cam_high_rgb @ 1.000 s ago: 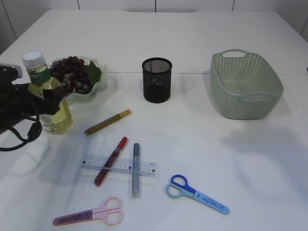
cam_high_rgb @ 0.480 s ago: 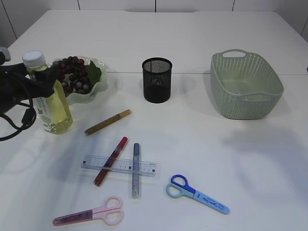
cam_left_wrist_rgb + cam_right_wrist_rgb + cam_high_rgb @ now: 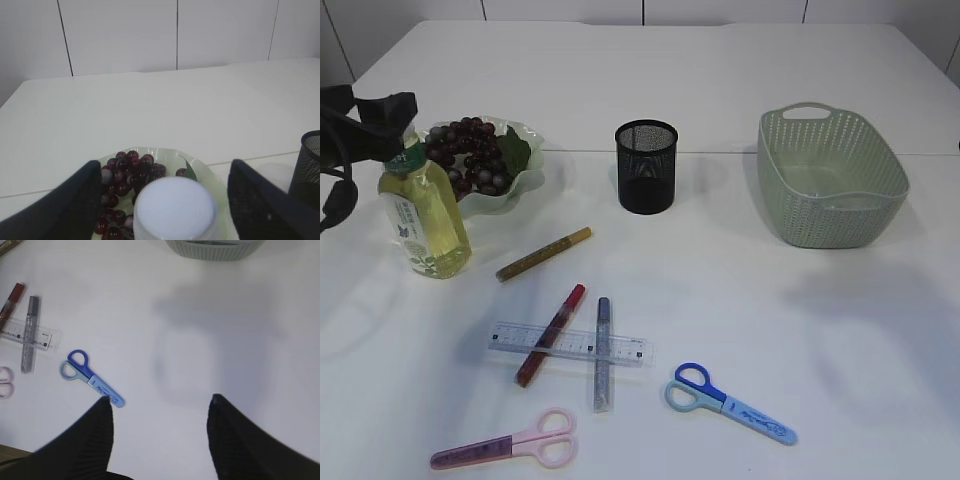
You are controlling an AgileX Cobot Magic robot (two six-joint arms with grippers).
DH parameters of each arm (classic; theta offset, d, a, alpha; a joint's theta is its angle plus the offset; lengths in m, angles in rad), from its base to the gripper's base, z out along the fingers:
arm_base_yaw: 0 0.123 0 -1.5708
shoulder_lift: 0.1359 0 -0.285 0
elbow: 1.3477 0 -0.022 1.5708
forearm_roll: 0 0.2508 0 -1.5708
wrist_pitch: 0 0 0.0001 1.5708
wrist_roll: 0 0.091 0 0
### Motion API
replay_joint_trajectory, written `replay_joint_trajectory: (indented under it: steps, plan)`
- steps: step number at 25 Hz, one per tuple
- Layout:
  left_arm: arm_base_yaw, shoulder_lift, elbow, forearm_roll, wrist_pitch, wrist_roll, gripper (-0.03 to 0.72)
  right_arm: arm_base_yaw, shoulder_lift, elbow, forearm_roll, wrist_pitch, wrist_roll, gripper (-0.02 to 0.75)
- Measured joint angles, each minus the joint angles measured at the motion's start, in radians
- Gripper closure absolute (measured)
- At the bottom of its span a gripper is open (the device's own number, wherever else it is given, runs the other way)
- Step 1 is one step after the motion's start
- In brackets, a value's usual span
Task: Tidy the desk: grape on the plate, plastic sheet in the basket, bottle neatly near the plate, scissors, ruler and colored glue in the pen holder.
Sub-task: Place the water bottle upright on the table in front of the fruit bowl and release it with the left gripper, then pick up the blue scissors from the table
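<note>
two scissors point(image 3: 731, 401), three glue pens point(image 3: 550, 334)

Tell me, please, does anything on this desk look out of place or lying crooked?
Yes. The red glue pen and grey glue pen lie crossed over the ruler. A gold pen and two scissors, pink and blue, lie scattered. The pen holder looks empty. Nothing looks spilled.

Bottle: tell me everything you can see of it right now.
The bottle is clear plastic, holding pale yellow liquid, with a green neck band, a printed label and a white cap. It stands upright on the table, just left of the plate of grapes. The left gripper is open, its fingers either side of the cap, not touching.
</note>
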Motion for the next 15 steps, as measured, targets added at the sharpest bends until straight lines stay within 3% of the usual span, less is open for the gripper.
replay_joint_trajectory:
  steps: [15]
  plan:
    - [0.0, -0.417, 0.004, -0.027, 0.587, -0.054, 0.165, 0.0, 0.0, 0.0, 0.006, 0.0, -0.004, 0.268]
